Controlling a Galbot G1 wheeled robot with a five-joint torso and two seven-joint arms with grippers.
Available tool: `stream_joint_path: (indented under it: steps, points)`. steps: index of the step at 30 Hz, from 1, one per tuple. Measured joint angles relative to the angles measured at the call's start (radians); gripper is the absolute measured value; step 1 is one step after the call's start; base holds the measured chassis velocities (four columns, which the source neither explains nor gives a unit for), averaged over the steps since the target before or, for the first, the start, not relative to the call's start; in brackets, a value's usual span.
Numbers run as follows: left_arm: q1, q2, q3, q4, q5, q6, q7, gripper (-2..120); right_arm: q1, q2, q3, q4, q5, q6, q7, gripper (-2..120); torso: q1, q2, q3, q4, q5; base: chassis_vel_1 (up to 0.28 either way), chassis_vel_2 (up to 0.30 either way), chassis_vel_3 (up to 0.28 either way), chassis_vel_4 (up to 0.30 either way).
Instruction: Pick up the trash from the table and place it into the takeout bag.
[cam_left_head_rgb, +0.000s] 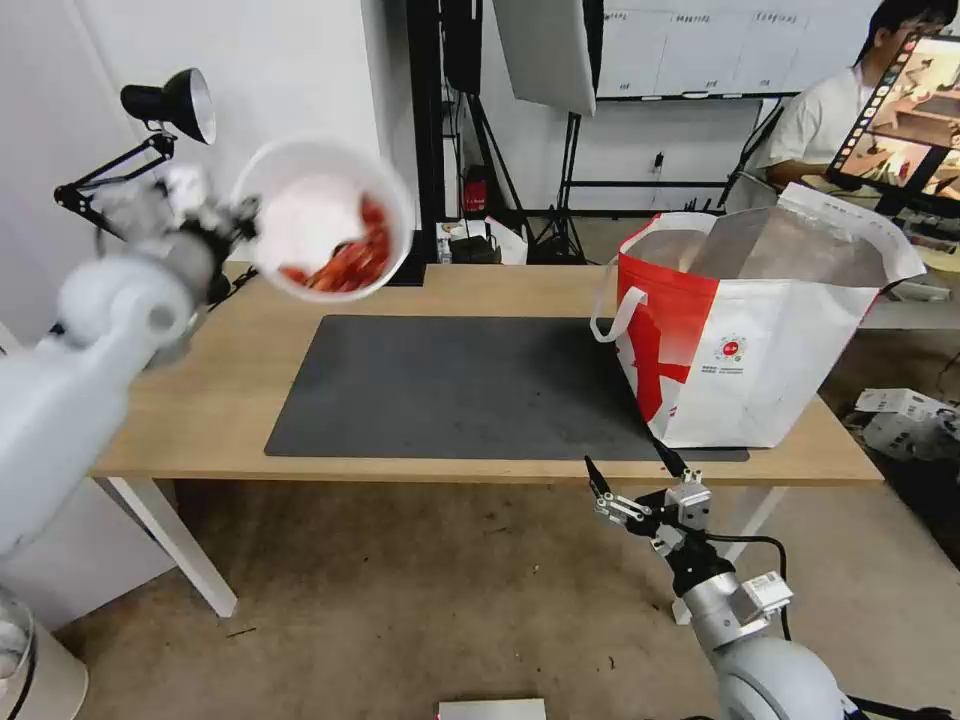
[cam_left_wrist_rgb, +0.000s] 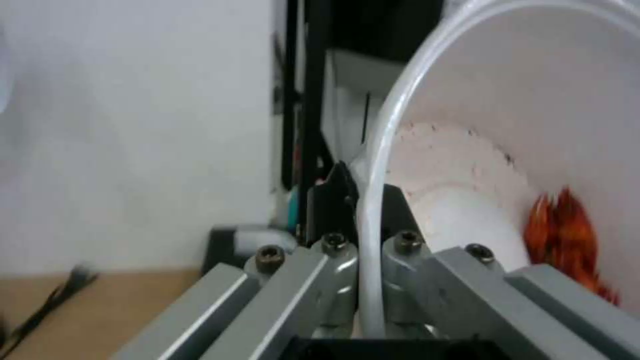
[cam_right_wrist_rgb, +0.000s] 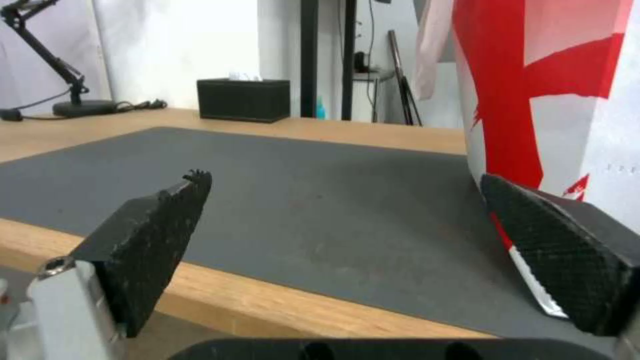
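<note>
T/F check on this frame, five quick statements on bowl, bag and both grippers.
1. The left gripper pinches the bowl by its rim. True.
2. The bowl rests on the mat. False: it is held up in the air, tilted.
3. The right gripper is open, in front of the table edge. True.
4. The bag lies flat. False: it stands upright, mouth open.
5. The bowl is empty. False: red scraps sit inside.

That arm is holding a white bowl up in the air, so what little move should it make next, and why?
Probably carry it sideways toward the red-and-white foil-lined takeout bag. The left gripper pinches the rim of the white bowl with red scraps, raised over the light-wood table's left end, while the bag stands open at the right end. The right gripper waits open, low by the front edge.
</note>
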Motion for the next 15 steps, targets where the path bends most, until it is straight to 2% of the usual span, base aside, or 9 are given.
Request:
stream_joint_path:
  steps: [2,4,5,7,8,10,11,14,15]
  points:
    - [-0.067,-0.043,0.053,0.019,-0.008,0.002,-0.015,0,0.0,0.0,0.0,0.0,0.0,0.0,0.0,100,0.0,0.0,0.0,0.0005,0.0008,0.0,0.0,0.0,0.0]
    - [-0.172,-0.129,0.139,0.054,-0.038,0.005,-0.037,0,0.0,0.0,0.0,0.0,0.0,0.0,0.0,100,0.0,0.0,0.0,0.0,-0.0002,0.0,0.0,0.0,0.0]
    - [-0.172,-0.129,0.139,0.054,-0.038,0.005,-0.037,0,0.0,0.0,0.0,0.0,0.0,0.0,0.0,100,0.0,0.0,0.0,0.0,-0.0002,0.0,0.0,0.0,0.0]
    - [-0.26,-0.238,0.215,0.094,-0.09,0.008,-0.068,0,0.0,0.0,0.0,0.0,0.0,0.0,0.0,100,0.0,0.0,0.0,0.0005,0.0003,0.0,0.0,0.0,0.0]
    - [-0.26,-0.238,0.215,0.094,-0.09,0.008,-0.068,0,0.0,0.0,0.0,0.0,0.0,0.0,0.0,100,0.0,0.0,0.0,0.0005,0.0003,0.0,0.0,0.0,0.0]
    - [-0.321,-0.353,0.265,0.148,-0.136,0.015,-0.093,0,0.0,0.0,0.0,0.0,0.0,0.0,0.0,100,0.0,0.0,0.0,0.0001,0.0004,0.0,0.0,0.0,0.0]
    - [-0.321,-0.353,0.265,0.148,-0.136,0.015,-0.093,0,0.0,0.0,0.0,0.0,0.0,0.0,0.0,100,0.0,0.0,0.0,0.0001,0.0004,0.0,0.0,0.0,0.0]
    - [-0.381,-0.502,0.31,0.242,-0.143,0.019,-0.099,0,0.0,0.0,0.0,0.0,0.0,0.0,0.0,100,0.0,0.0,0.0,0.0003,0.0002,0.0,0.0,0.0,0.0]
    - [-0.381,-0.502,0.31,0.242,-0.143,0.019,-0.099,0,0.0,0.0,0.0,0.0,0.0,0.0,0.0,100,0.0,0.0,0.0,0.0003,0.0002,0.0,0.0,0.0,0.0]
